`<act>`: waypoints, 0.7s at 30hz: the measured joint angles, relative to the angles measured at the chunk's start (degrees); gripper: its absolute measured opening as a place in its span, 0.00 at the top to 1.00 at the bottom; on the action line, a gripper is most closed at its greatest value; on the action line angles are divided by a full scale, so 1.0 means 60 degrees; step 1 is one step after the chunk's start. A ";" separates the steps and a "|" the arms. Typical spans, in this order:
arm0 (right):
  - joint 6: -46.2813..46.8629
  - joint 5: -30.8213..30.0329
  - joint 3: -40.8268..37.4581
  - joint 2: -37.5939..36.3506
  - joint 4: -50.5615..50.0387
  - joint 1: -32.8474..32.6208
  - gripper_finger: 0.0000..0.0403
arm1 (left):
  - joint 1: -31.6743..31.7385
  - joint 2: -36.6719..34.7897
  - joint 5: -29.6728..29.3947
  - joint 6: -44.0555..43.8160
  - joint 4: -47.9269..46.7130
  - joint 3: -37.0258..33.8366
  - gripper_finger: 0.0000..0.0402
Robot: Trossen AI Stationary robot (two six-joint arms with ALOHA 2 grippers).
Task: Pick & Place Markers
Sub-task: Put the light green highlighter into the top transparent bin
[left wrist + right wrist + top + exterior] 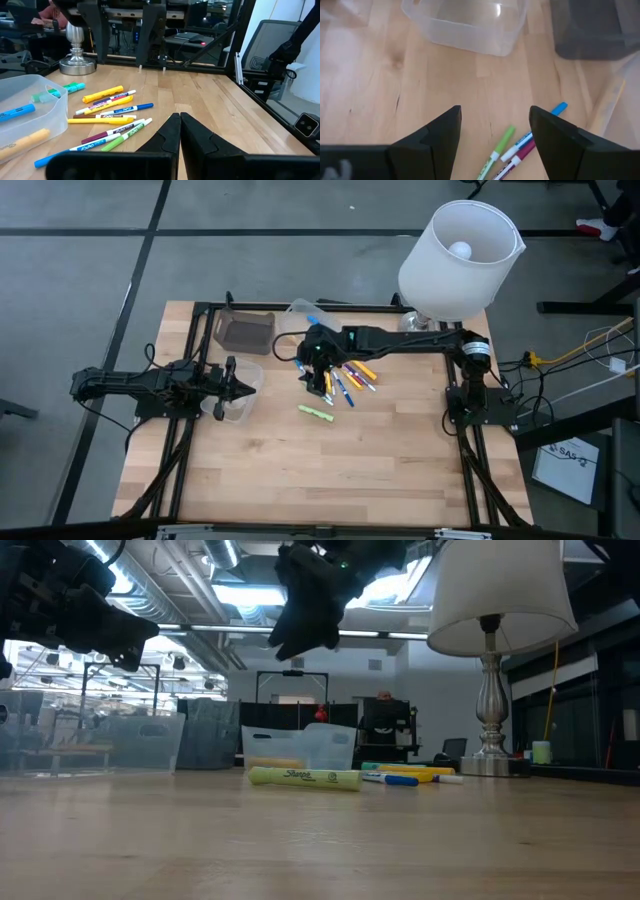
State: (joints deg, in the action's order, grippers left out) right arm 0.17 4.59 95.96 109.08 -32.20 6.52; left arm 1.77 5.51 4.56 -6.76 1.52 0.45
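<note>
Several markers (345, 375) in blue, yellow, orange, green and purple lie in a loose pile mid-table, seen also in the left wrist view (107, 112). A yellow-green highlighter (315, 412) lies alone nearer the front (305, 777). My right gripper (318, 386) hangs open above the pile's left end, well clear of the table (305, 605). Green, blue and purple markers (520, 145) show just beyond its fingers, and nothing lies between them (495, 115). My left gripper (243, 388) waits shut at the left (179, 122).
One clear container (238, 395) stands under my left gripper. A second clear container (303, 315) at the far side holds a few markers (20, 112). Beside it stands a dark container (245, 330). At the far right corner stands a lamp (455, 260). Bare wood stretches along the front.
</note>
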 joint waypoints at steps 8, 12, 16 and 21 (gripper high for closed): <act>0.0722 -0.0432 -0.0011 0.0008 -0.0492 -0.0323 0.42 | 0.0001 0.0000 0.0000 0.0000 0.0000 0.0003 0.98; 0.1236 -0.0978 -0.0011 0.0008 -0.0811 -0.0662 0.42 | -0.0001 -0.0001 0.0001 0.0000 0.0000 0.0004 0.98; 0.1603 -0.1261 -0.0011 0.0008 -0.0918 -0.0960 0.42 | 0.0002 0.0000 0.0000 0.0000 0.0000 0.0004 0.98; 0.1707 -0.1368 -0.0025 0.0008 -0.0981 -0.1278 0.42 | 0.0002 0.0000 0.0000 0.0000 0.0000 0.0004 0.98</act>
State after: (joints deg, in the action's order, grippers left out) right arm 10.42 -3.62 95.81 109.12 -38.08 -1.14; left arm 1.78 5.51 4.56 -6.76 1.52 0.47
